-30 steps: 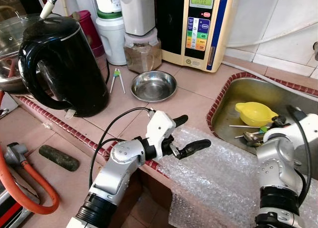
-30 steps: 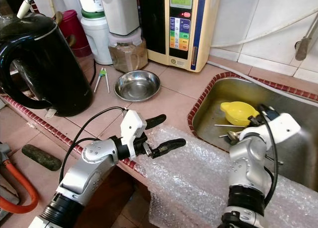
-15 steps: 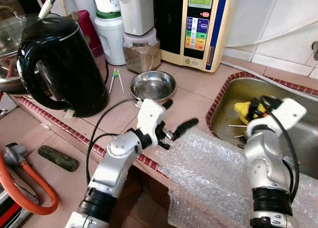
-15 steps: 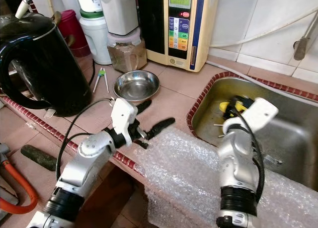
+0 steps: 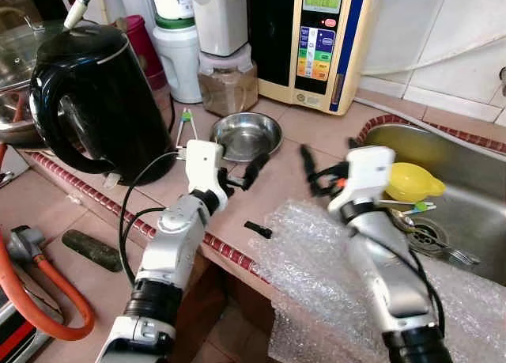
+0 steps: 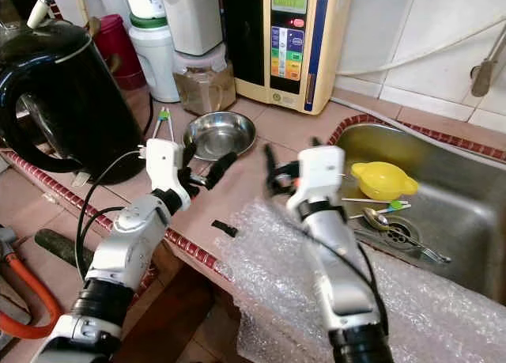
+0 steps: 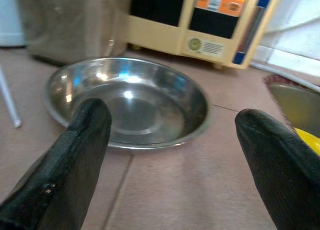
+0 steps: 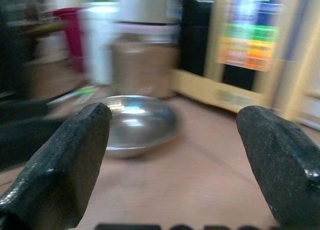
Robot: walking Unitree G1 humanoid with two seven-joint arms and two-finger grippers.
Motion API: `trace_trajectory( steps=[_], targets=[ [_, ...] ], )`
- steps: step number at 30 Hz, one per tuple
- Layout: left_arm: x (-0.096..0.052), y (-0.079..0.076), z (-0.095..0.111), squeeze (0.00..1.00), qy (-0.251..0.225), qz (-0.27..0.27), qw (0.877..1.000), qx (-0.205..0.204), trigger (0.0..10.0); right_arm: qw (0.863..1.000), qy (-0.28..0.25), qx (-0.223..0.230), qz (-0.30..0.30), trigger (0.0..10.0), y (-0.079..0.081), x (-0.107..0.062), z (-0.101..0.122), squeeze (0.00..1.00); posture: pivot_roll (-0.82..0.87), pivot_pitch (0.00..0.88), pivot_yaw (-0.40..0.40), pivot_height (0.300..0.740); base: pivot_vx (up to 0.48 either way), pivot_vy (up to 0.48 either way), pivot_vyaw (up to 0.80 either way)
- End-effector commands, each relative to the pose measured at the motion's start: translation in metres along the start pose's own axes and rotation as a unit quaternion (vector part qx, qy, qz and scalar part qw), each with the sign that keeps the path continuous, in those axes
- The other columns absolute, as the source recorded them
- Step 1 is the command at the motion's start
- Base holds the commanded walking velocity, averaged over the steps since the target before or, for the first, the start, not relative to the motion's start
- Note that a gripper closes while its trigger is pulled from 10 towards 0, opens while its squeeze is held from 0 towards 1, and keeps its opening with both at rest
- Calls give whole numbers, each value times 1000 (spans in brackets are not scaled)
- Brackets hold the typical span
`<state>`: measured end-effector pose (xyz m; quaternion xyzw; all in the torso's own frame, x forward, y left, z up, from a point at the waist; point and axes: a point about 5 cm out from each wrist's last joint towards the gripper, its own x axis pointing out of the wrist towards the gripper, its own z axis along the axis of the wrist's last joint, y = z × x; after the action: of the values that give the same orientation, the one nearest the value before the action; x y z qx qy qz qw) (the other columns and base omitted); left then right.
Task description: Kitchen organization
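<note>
Clearly shiny, round steel bowl (image 5: 245,135); upright.

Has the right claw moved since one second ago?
Yes. The right claw has left the sink and swung toward the robot's left; it now hangs open over the counter, near the steel bowl.

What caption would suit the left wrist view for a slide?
Left gripper, fingers open, points at a steel bowl on the tiled counter, before a cream water machine.
</note>
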<state>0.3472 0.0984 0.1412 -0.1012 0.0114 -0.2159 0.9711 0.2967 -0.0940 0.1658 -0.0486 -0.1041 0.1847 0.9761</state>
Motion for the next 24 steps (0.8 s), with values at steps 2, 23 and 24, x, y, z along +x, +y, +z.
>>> trace_trajectory(
  steps=[2, 23, 24],
  targets=[
    [6, 13, 2, 1000, 15, 33, 999, -22, 10000, 998, -15, -15, 59, 10000, 22, -2, 9, 1000, -26, 60, 95, 740, 0, 0, 0],
    [41, 30, 7, 0, 91, 181, 959, -197, 10000, 998, 4, 5, 67, 10000, 33, -23, 11, 855, -82, 56, 115, 740, 0, 0, 0],
    [40, 30, 5, 0, 104, 188, 959, -185, 10000, 998, 6, 5, 66, 10000, 33, -24, 10, 859, -88, 59, 118, 740, 0, 0, 0]
  ],
)
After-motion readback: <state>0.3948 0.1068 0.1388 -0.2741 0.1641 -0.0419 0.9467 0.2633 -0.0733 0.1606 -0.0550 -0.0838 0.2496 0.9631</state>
